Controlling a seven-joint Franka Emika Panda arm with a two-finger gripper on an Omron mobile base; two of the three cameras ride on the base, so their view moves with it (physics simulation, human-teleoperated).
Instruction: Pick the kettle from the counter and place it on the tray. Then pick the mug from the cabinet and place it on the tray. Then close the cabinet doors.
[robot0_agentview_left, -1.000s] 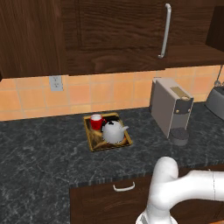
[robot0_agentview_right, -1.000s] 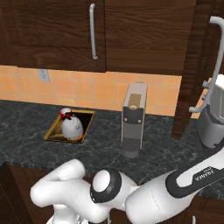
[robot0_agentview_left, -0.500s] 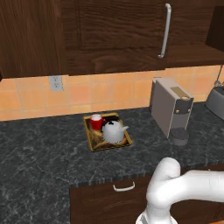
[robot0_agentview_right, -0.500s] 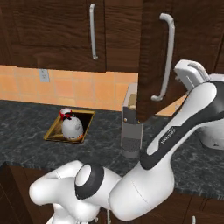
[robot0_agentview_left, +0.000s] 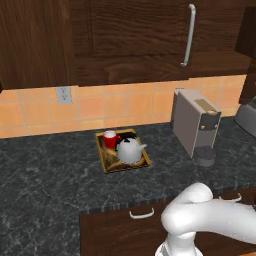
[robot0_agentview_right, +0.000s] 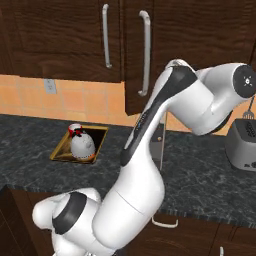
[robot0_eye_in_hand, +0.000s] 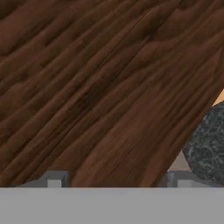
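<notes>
Kettle (robot0_agentview_left: 131, 151) and mug (robot0_agentview_left: 110, 138) side by side in tray (robot0_agentview_left: 107, 163), mug toward the wall; both pickups look finished. Tray on dark marbled table (robot0_agentview_left: 45, 185), left of coffee machine (robot0_agentview_left: 194, 123). Left door (robot0_agentview_right: 60, 37) flush; right door (robot0_agentview_right: 138, 55) stands well proud of its neighbour at the lower edge, still clearly open. Arm reaches up beside that door, presumably to press it home. Hand view: wood grain close ahead, two finger tips (robot0_eye_in_hand: 54, 179) set well apart with nothing between them, so jaws spread and empty. Orange tiled backsplash (robot0_agentview_left: 90, 107) with outlet (robot0_agentview_left: 63, 94); toaster (robot0_agentview_right: 243, 144) far right.
</notes>
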